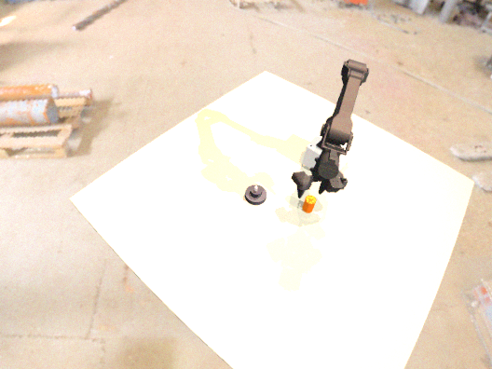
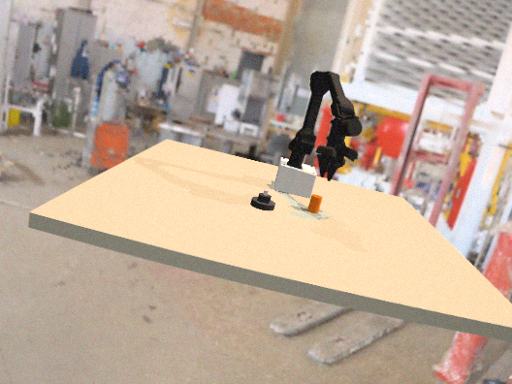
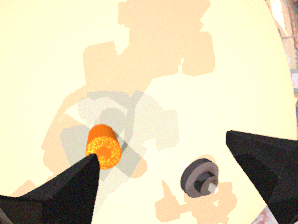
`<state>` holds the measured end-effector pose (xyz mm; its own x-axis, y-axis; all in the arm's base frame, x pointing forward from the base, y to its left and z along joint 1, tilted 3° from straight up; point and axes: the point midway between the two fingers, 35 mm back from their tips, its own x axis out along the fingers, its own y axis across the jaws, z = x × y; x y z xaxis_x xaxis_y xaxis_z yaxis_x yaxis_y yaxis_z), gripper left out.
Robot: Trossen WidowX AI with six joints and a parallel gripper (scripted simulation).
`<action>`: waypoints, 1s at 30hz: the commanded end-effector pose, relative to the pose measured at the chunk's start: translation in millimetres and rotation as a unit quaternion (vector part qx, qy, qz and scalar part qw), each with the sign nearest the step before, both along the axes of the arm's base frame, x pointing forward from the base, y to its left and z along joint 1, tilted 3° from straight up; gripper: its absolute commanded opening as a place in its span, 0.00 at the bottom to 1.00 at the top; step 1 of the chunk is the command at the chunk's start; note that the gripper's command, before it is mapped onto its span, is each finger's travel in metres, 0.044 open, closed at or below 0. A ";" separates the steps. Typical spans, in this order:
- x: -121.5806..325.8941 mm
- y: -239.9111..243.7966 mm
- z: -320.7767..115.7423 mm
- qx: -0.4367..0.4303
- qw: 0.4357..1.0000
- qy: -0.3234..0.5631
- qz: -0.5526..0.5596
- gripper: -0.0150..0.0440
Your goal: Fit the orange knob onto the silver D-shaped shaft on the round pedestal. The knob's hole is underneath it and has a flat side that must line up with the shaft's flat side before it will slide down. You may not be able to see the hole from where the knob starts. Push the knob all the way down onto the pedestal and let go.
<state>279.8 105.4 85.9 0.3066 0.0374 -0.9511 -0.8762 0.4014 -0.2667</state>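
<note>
The orange knob (image 1: pixel 308 205) (image 2: pixel 315 205) (image 3: pixel 102 148) stands upright on the table, to the right of the pedestal in the top and exterior views. Its underside and hole are hidden. The round dark pedestal (image 1: pixel 250 199) (image 2: pixel 263 206) (image 3: pixel 188 181) carries the small silver shaft (image 1: pixel 255 187) (image 2: pixel 266 192) (image 3: pixel 212 188), which is bare. The shaft's flat side is too small to make out. My gripper (image 1: pixel 311 194) (image 3: pixel 165 149) is wide open and empty, pointing down above the table. In the wrist view the knob shows near the left fingertip and the pedestal near the right finger.
The arm's white base block (image 1: pixel 309 157) (image 2: pixel 295 181) stands behind the knob and pedestal. The pale square table top (image 1: pixel 186 261) (image 2: pixel 194 233) carries shadows of the arm. Its edges drop to the workshop floor.
</note>
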 end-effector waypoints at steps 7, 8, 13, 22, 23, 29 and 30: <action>-40.9 -4.9 -14.0 -0.022 0.977 0.119 0.173 1.00; -40.9 -4.9 -14.0 -0.022 0.977 0.119 0.173 1.00; -39.1 -3.1 -46.4 -0.022 0.977 0.119 0.173 1.00; -37.5 -3.2 -64.2 -0.022 0.977 0.119 0.173 1.00; -37.5 -3.2 -64.2 -0.022 0.977 0.119 0.173 1.00; -36.5 -2.7 -69.9 -0.022 0.977 0.119 0.173 1.00; -36.2 -2.5 -71.5 -0.022 0.977 0.119 0.173 1.00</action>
